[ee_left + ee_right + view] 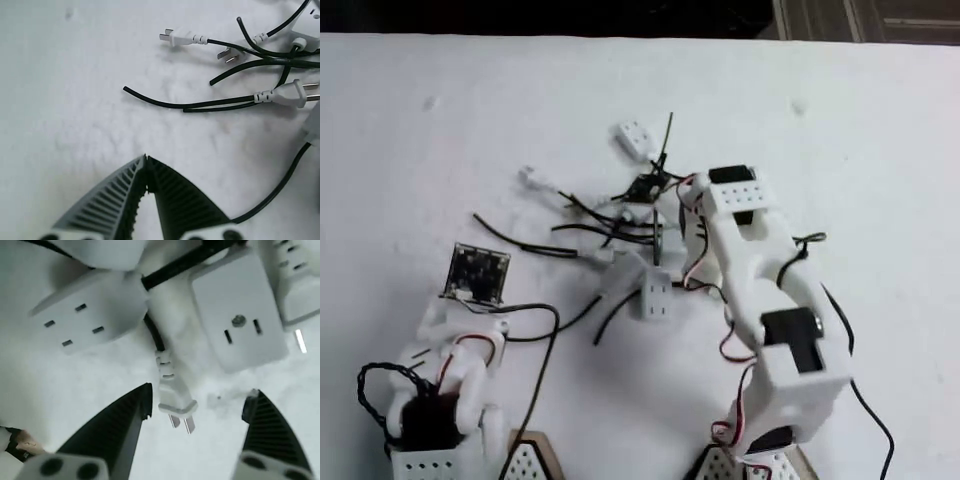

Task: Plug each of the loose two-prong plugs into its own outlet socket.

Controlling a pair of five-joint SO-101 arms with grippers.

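Observation:
My right gripper (197, 397) stands open over the white table, with a white two-prong plug (175, 399) lying between its fingers, nearer one finger (135, 410); its prongs point toward the wrist and its black cord runs away from it. Just beyond lie two white outlet blocks (85, 315) (240, 325), faces up, and part of a third (295, 275). My left gripper (146, 159) is shut on nothing, low over bare table. Ahead of it lie three loose white plugs (180, 37) (227, 54) (290, 93) on black cords. From above, another outlet block (656, 295) sits mid-table.
Black cords (590, 230) tangle across the middle of the table. A separate outlet block (635, 138) and a small plug (532, 178) lie farther back. The left arm (460, 340) is folded near the front left, the right arm (760, 280) stretches in from the front right.

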